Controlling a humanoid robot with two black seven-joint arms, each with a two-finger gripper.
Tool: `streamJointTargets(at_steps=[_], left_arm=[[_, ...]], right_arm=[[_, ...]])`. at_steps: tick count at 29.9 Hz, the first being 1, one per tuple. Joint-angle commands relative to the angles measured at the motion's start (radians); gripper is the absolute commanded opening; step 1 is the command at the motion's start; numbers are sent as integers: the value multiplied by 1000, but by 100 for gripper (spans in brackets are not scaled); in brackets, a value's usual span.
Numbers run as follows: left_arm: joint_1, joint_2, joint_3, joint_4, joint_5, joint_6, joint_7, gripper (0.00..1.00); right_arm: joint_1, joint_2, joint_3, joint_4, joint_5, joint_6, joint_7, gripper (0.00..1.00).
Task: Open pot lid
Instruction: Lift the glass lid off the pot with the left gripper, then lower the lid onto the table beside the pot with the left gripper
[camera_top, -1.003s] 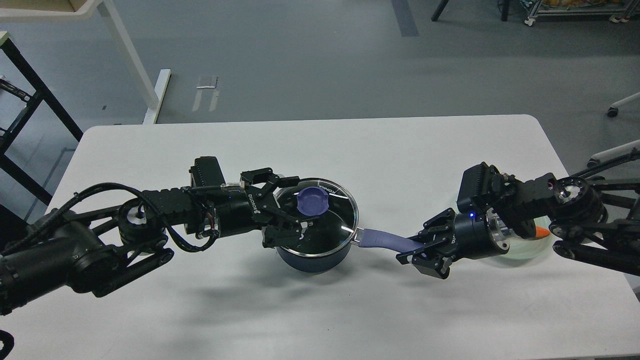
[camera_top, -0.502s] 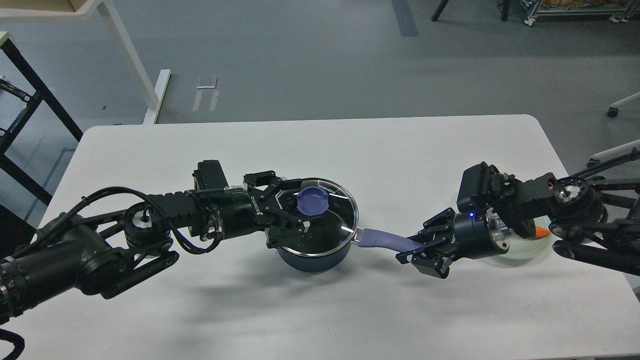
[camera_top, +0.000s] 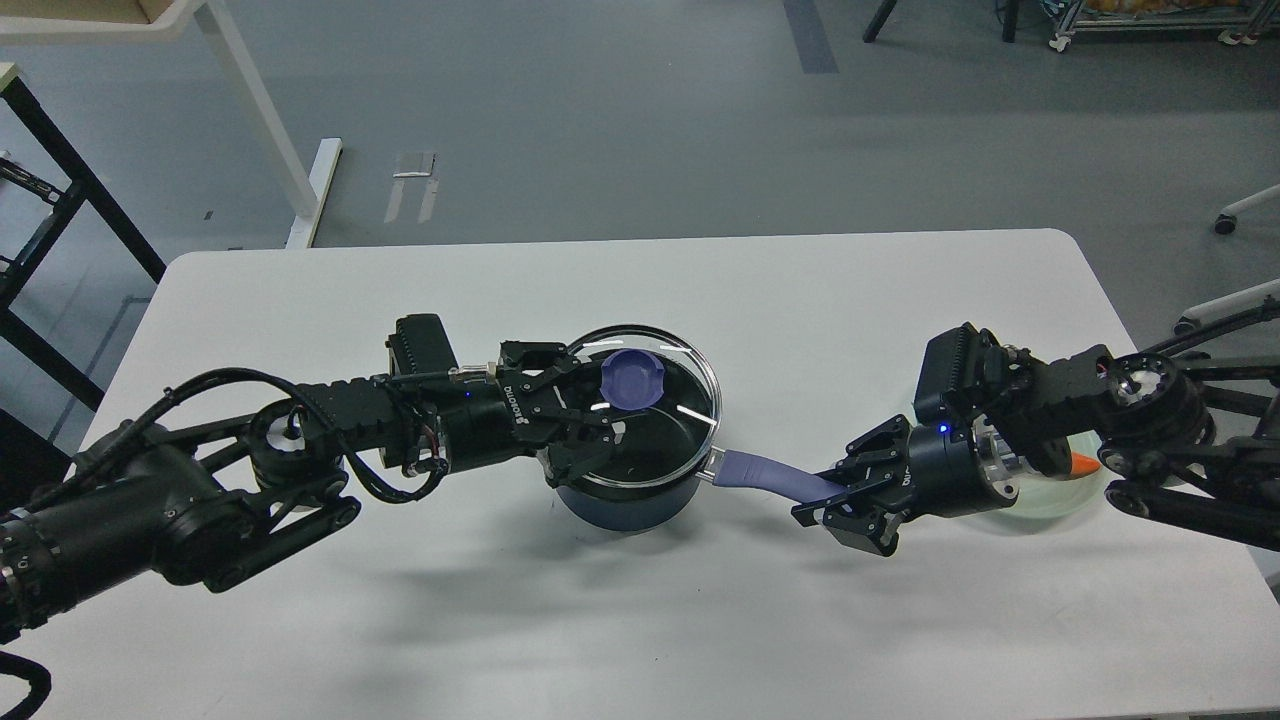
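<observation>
White table (camera_top: 620, 620), two black arms reaching in toward its middle. Left gripper (camera_top: 590, 425) over the near-left side of the glass lid (camera_top: 650, 410), fingers at the lid's purple knob (camera_top: 633, 378); grip on it can't be confirmed. Lid tilted, sitting atop the dark blue pot (camera_top: 625, 505) at table centre. Right gripper (camera_top: 835, 500) clamped on the tip of the pot's purple handle (camera_top: 770, 472). Pale green plate (camera_top: 1060, 495) with an orange piece (camera_top: 1085, 464) partly hidden behind the right arm.
</observation>
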Motion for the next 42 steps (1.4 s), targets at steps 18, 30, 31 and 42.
streamJointTargets(at_steps=[18, 30, 31, 42], left_arm=[[-31, 333, 2, -100, -165, 48, 0, 44], [214, 428, 2, -31, -151, 207, 0, 45], [226, 427, 2, -16, -150, 215, 0, 45], [292, 389, 0, 114, -151, 256, 0, 48]], right_arm=[[-2, -3, 1, 0, 1, -1, 0, 37], [-2, -5, 1, 0, 1, 0, 0, 37], [-2, -5, 1, 2, 1, -1, 0, 37], [-2, -5, 1, 0, 1, -1, 0, 37]])
